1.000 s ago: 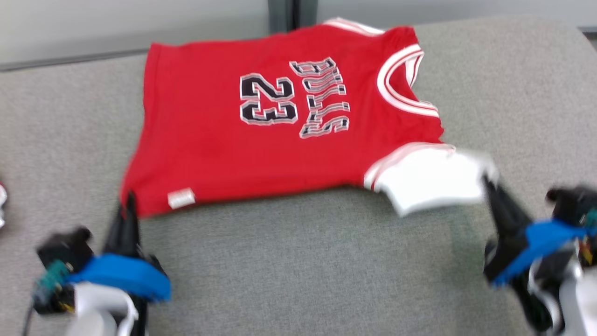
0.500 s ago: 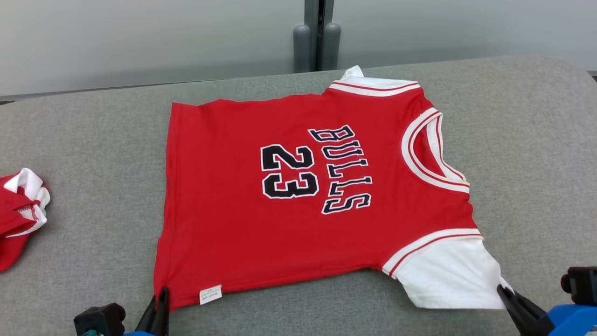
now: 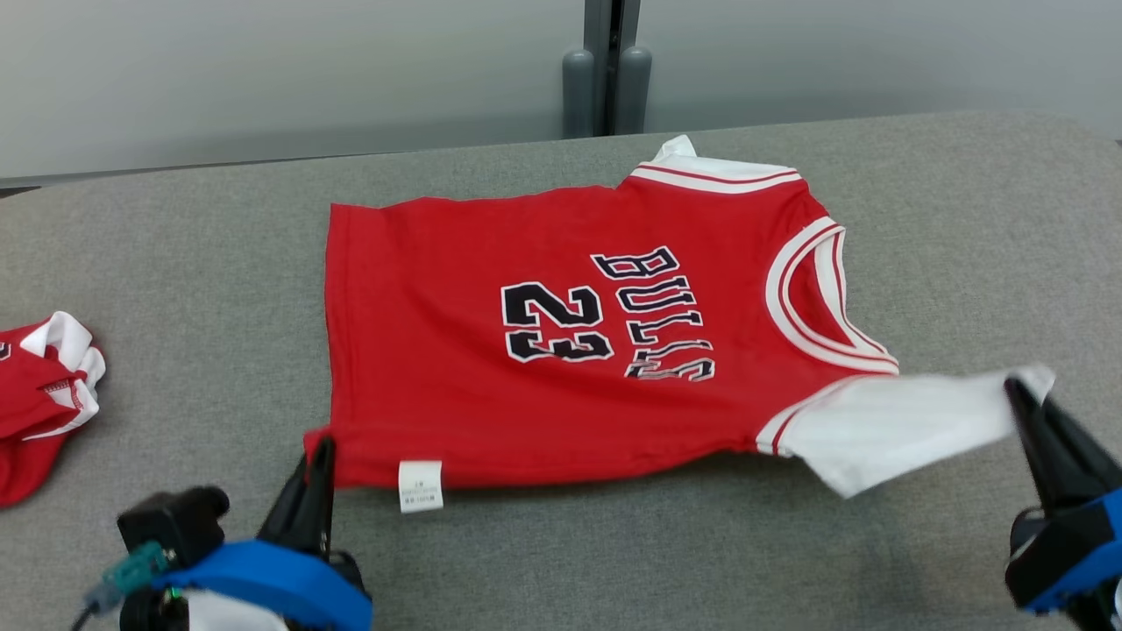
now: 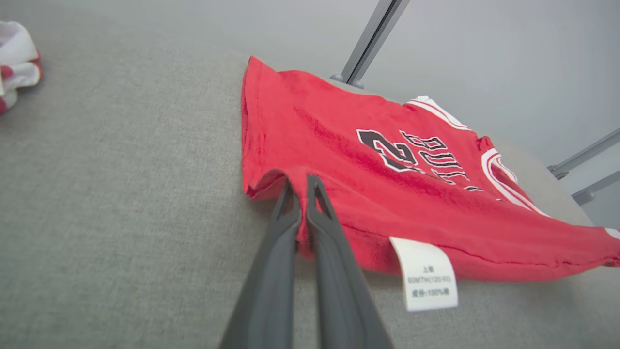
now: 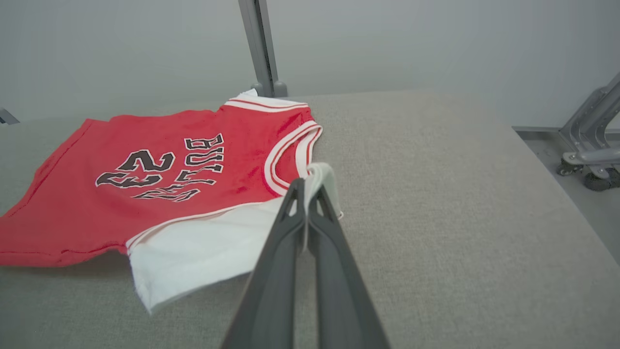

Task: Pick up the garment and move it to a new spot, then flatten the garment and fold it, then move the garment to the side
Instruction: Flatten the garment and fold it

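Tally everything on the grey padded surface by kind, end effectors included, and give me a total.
Spread-out jerseys: 1, the red Bulls 23 jersey
Crumpled garments: 1, the red and white bundle
End effectors: 2, the left end effector and the right end effector, both shut on the jersey
Total: 4

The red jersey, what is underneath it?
Grey cushioned surface lies under the red jersey. Left gripper and right gripper hold its near edge lifted, shadow below. Beneath the flat middle is covered.
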Controlling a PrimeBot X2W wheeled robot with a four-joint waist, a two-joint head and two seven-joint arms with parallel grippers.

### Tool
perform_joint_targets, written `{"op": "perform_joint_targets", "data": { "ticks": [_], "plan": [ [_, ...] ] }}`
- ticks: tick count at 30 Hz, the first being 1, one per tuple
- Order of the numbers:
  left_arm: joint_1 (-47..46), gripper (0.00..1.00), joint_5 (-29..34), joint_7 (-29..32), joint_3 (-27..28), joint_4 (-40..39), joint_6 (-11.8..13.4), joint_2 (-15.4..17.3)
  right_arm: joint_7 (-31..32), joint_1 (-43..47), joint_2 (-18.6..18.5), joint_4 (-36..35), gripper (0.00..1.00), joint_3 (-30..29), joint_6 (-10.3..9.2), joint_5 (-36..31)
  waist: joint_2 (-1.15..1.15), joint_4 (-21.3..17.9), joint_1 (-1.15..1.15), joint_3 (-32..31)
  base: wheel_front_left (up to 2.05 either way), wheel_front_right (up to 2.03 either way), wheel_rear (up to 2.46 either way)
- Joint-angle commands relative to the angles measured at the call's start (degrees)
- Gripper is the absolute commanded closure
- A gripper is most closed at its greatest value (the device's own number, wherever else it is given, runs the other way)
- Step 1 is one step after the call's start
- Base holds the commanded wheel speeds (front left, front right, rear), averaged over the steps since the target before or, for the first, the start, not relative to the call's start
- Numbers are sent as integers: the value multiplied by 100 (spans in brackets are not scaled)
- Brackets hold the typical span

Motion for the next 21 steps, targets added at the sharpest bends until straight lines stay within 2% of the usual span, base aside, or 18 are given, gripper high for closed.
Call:
{"op": "perform_joint_targets", "data": {
  "ticks": [1,5,6,9,13,17,21],
  "plan": [
    [-564,100,-39,-39,59,-32,-155,47,-363,-537,-212,-4,100,68,1,-155,0,-12,0,11,0,0,0],
    [-1792,100,71,214,83,63,-391,305,-958,-1665,-761,189,100,337,1,-296,0,-56,0,56,0,0,0],
    [-1792,100,71,214,83,63,-391,305,-958,-1665,-761,189,100,337,1,-296,0,-56,0,56,0,0,0],
    [-2706,100,87,508,97,101,-488,454,-1133,-2462,-1154,389,100,561,1,-295,0,-107,0,138,0,0,0],
    [-3558,100,59,1028,83,17,-580,672,-1064,-3264,-1639,543,100,846,1,-179,0,-156,0,378,0,0,0],
    [-4248,100,161,1527,114,-52,-604,1002,-1042,-4028,-2030,848,100,1163,1,24,0,-229,0,955,0,0,0],
    [-4947,100,257,1773,244,190,-572,1240,-1401,-4993,-2151,1625,100,1608,1,302,0,-342,0,1746,0,0,0]
  ]
}}
